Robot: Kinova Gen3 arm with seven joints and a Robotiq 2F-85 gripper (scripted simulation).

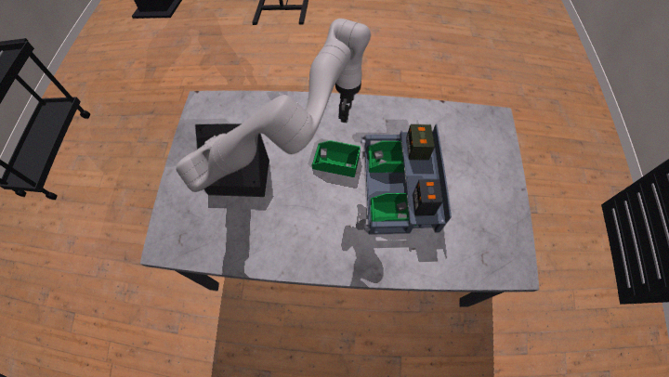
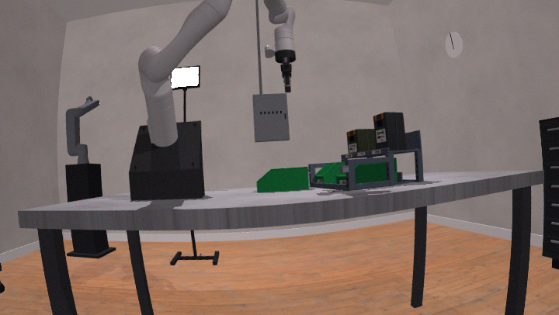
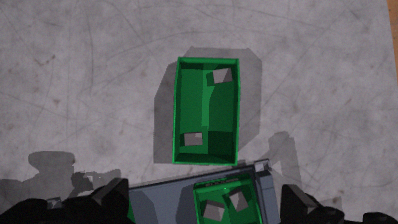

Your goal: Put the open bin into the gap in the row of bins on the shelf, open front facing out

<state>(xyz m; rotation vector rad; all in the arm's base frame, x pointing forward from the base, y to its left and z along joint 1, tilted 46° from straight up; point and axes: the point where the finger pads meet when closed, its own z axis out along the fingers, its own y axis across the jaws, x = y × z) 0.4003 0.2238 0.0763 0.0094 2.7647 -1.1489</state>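
Shelf: 2 bins, 2 boxes on top. Loose bin beside it, 2 parts inside. Gripper above table, pointing down, wide open, holding nothing.

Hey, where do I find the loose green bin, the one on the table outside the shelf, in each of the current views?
Top: the loose green bin is near the middle, left of the shelf.
Exterior: just right of centre, left of the shelf.
Wrist: centre, above the shelf's edge.
Shared landmark: the shelf.
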